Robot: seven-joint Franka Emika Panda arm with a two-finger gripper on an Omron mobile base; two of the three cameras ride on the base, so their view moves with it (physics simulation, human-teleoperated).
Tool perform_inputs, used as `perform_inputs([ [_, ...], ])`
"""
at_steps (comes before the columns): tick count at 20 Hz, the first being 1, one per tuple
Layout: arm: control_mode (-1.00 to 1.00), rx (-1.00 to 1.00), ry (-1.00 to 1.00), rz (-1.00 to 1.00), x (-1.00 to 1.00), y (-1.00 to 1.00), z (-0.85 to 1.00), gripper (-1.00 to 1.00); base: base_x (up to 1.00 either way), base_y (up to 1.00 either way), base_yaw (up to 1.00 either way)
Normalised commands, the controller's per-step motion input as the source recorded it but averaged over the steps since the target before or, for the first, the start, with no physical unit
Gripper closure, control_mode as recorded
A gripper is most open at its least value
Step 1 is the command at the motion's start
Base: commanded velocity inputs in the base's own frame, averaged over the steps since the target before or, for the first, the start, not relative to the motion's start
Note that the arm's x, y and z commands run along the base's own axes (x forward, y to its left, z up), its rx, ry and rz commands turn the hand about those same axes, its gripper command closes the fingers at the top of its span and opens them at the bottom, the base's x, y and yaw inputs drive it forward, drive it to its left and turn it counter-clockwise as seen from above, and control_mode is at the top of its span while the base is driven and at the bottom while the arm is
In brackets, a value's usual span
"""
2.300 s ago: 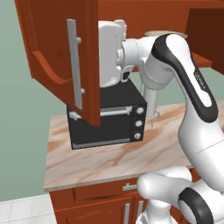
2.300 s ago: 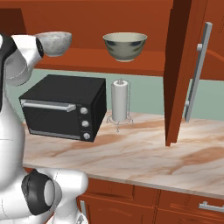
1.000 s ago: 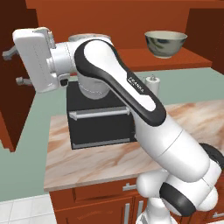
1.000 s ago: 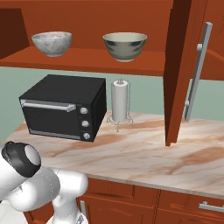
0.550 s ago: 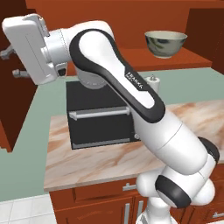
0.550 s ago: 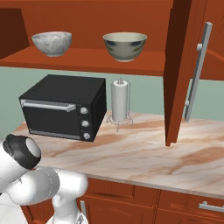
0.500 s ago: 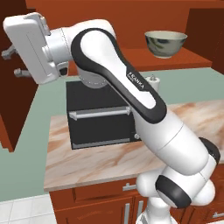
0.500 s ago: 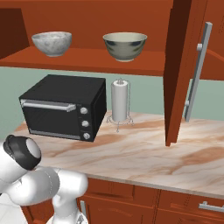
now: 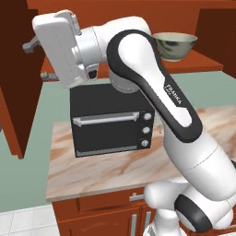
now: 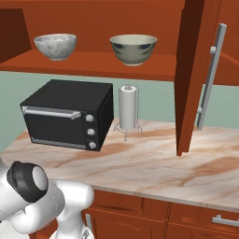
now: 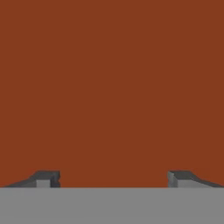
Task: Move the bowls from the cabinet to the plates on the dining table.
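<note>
The fingers [image 11: 113, 179] are spread wide and empty against red-brown wood. To their right, on the cabinet [image 10: 98, 63] shelf, a speckled marble-like bowl [image 10: 55, 46] and a shiny grey, cream-lined bowl [image 10: 133, 49] are seen.

Glossy white rounded arm [image 9: 138, 60], dark joint bands, small grey lettering, boxy white hand [image 9: 57, 48]

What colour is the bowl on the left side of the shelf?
The left bowl is white-grey and speckled like marble, seen best in the right base view.

Even, bright rendered light; soft shadows under the oven [image 10: 70, 114] and shelf [image 10: 93, 63]; slightly soft, no glare.
</note>
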Motion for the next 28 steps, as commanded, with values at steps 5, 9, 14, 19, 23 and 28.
perform_inputs([
  [5,-1.00,-0.02,-0.01,-0.09,-0.12,-0.41,-0.02,-1.00,0.00,0.00,0.00],
  [9,-1.00,-0.06,-0.05,-0.13,-0.05,-0.31,-0.14,-1.00,0.00,0.00,0.00],
  [14,-1.00,-0.07,-0.06,-0.15,0.00,-0.23,-0.18,-1.00,0.00,0.00,0.00],
  [19,-1.00,-0.06,-0.04,-0.17,0.00,-0.19,-0.10,-1.00,0.00,0.00,0.00],
  [23,-1.00,-0.04,-0.03,-0.18,0.00,-0.16,-0.04,-1.00,0.00,0.00,0.00],
  [28,-1.00,-0.04,-0.07,-0.15,0.01,-0.13,0.00,-1.00,0.00,0.00,0.00],
])
